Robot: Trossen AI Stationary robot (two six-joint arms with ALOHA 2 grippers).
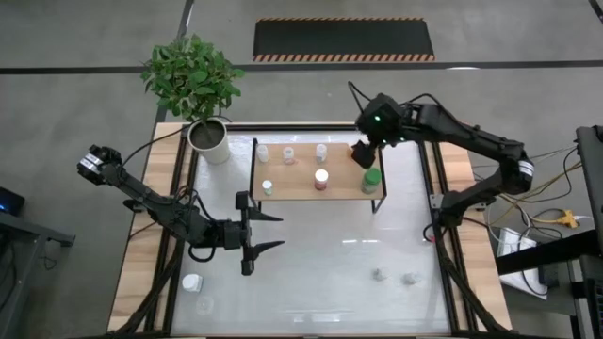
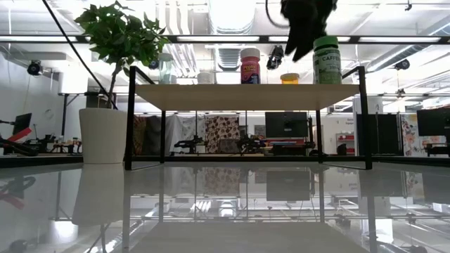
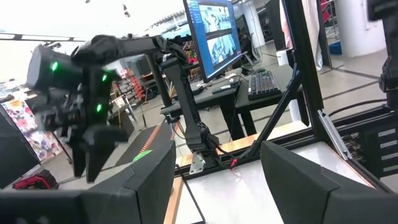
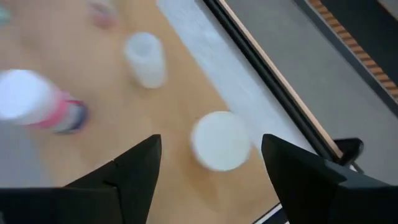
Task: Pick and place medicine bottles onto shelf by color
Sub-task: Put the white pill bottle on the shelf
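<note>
The right gripper point(image 1: 363, 153) hovers over the right end of the shelf point(image 1: 297, 185), fingers apart and empty, just beside a green-capped bottle point(image 1: 372, 180). The left gripper point(image 1: 267, 233) waits above the table's middle, jaws spread, while other bottles point(image 1: 321, 178) stand along the shelf and a few point(image 1: 192, 282) lie on the table point(image 1: 330, 264)

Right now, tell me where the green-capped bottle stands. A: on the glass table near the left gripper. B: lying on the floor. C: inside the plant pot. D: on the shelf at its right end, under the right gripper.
D: the high view shows the green-capped bottle upright on the shelf at its right end, just below the right gripper.
</note>
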